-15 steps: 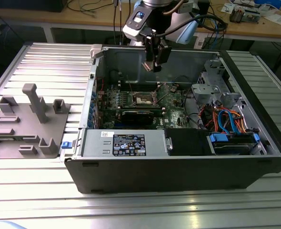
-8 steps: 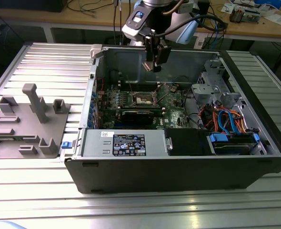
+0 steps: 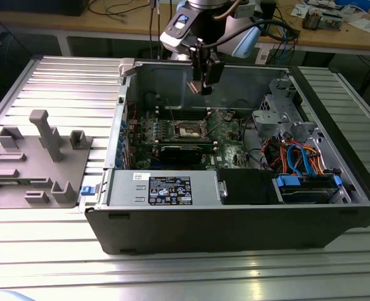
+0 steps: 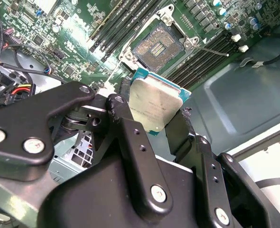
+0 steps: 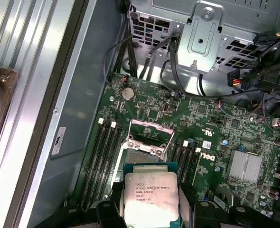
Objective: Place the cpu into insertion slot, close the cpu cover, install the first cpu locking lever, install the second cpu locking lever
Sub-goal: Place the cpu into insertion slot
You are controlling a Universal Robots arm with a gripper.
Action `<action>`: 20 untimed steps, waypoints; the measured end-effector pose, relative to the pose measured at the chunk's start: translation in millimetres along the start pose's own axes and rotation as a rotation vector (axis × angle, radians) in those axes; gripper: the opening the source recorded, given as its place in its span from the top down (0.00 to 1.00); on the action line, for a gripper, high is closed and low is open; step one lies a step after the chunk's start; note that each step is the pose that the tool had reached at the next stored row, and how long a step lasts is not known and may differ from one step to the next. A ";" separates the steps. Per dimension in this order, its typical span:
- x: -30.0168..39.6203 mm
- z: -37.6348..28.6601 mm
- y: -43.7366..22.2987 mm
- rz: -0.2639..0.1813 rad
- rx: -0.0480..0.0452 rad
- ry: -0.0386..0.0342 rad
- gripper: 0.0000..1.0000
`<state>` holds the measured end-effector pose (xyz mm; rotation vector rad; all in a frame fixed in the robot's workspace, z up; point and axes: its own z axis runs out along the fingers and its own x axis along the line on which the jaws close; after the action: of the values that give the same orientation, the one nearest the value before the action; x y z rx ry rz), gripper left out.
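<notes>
**Chip in my grip, above the open socket**

I hold the cpu (image 4: 155,105) by two opposite edges, and my gripper (image 4: 152,116) is closed on it. One black finger (image 4: 126,126) presses each side. Its dull silver top shows in both wrist views, with a teal border around it. The chip hangs in the air and touches nothing but my fingers.

Below it on the green motherboard (image 5: 211,142) lies the insertion slot (image 4: 155,47), its dark centre bare and uncovered. The cpu cover (image 5: 152,128) is swung up off the slot, standing at its far edge. A thin locking lever (image 4: 211,50) sticks out free beside the slot. Long memory slots (image 5: 104,156) run along both sides of the slot.

In the exterior view my gripper (image 3: 205,84) hangs inside the open computer case (image 3: 235,226), above the slot (image 3: 188,130) and well apart from it. The case lies on a ribbed metal table (image 3: 59,81). A grey fixture (image 3: 37,157) sits on the table at the exterior view's left.
</notes>
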<state>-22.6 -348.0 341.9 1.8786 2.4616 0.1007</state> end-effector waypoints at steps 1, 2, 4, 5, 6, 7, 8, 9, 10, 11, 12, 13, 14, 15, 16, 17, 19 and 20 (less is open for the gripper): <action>0.0 0.0 0.0 0.003 0.0000 -0.0003 0.46; 0.0 0.0 0.0 0.007 0.0000 -0.0006 0.46; 0.0 0.0 0.0 0.013 0.0000 -0.0012 0.46; 0.0 0.0 0.0 0.017 0.0000 -0.0015 0.46; 0.0 0.0 0.0 0.021 -0.0001 -0.0017 0.46; 0.0 0.0 0.0 0.025 0.0000 -0.0021 0.46; 0.0 0.0 0.0 0.028 -0.0001 -0.0023 0.46; 0.0 0.0 0.0 0.031 -0.0001 -0.0026 0.46; 0.0 0.0 0.0 0.034 -0.0001 -0.0028 0.46; 0.0 0.0 0.0 0.039 -0.0001 -0.0032 0.46; 0.0 0.0 0.0 0.044 -0.0002 -0.0036 0.46; 0.0 0.0 0.0 0.047 -0.0002 -0.0038 0.46; 0.0 0.0 0.0 0.050 -0.0002 -0.0040 0.46; 0.0 0.0 0.0 0.055 -0.0002 -0.0045 0.46; 0.0 0.0 0.0 0.060 -0.0002 -0.0049 0.46; 0.0 0.0 0.0 0.066 -0.0002 -0.0054 0.46; 0.0 0.0 0.0 0.071 -0.0003 -0.0059 0.46; 0.0 0.0 0.0 0.075 -0.0003 -0.0063 0.46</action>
<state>-22.6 -348.0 341.9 1.9683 2.3872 0.0975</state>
